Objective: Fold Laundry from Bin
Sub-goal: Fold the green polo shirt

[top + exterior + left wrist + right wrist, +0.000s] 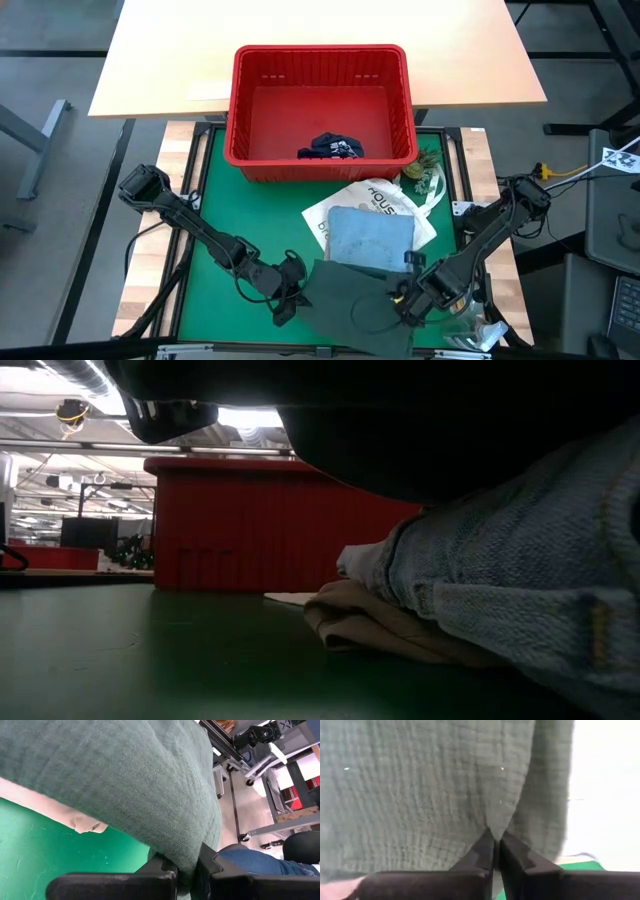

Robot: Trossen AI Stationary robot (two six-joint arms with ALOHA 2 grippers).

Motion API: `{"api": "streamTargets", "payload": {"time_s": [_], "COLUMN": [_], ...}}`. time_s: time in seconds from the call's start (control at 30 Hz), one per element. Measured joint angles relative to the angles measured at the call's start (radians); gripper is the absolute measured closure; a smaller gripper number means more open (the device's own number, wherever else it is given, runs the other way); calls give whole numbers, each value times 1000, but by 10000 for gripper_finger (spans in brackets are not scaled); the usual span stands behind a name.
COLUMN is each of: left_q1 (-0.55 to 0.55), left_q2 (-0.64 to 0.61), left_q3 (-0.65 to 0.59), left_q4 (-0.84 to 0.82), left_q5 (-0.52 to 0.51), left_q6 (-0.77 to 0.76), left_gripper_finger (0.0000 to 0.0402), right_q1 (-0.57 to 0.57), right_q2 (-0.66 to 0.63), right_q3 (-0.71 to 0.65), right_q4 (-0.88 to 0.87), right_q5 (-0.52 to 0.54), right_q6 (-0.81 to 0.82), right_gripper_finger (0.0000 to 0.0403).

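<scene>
A dark olive-green garment (345,295) is spread near the table's front edge between my two grippers. My left gripper (288,298) is shut on its left part and my right gripper (408,302) on its right part. Behind it a light blue garment (370,238) lies folded on a beige one (370,625). The red bin (320,110) stands at the far side of the green mat, and navy shorts (330,149) lie on its floor. My left gripper pinches a bulging fold of the green garment (189,857) between its two fingers, coming slanting down from the table's left. The cloth swells away above the fingers. My right gripper pinches a gathered bit of the same garment (496,831) between its fingertips, from above and pointing down. Creases run out from the pinch.
A white printed tote bag (385,195) lies under the folded garments, with a small green thing (425,170) beside the bin's right corner. A wooden tabletop (320,30) stands beyond the bin. A person's jeans-clad leg (260,862) shows past the table's edge. Bare mat (230,200) lies at the left.
</scene>
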Motion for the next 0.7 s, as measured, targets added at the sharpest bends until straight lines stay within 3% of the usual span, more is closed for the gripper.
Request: {"api": "streamTargets", "payload": {"time_s": [0.1, 0.23, 0.7], "left_q1": [0, 0, 0], "left_q2": [0, 0, 0], "left_q3": [0, 0, 0], "left_q4": [0, 0, 0], "left_q5": [-1, -3, -4], "left_q6": [0, 1, 2], "left_gripper_finger": [391, 391, 391], "right_q1": [0, 0, -4], "right_q2": [0, -1, 12], "right_q3": [16, 24, 23], "right_q4": [-75, -142, -84], "right_q5": [43, 81, 45], "right_q6": [5, 51, 54], "right_gripper_finger": [397, 389, 386]}}
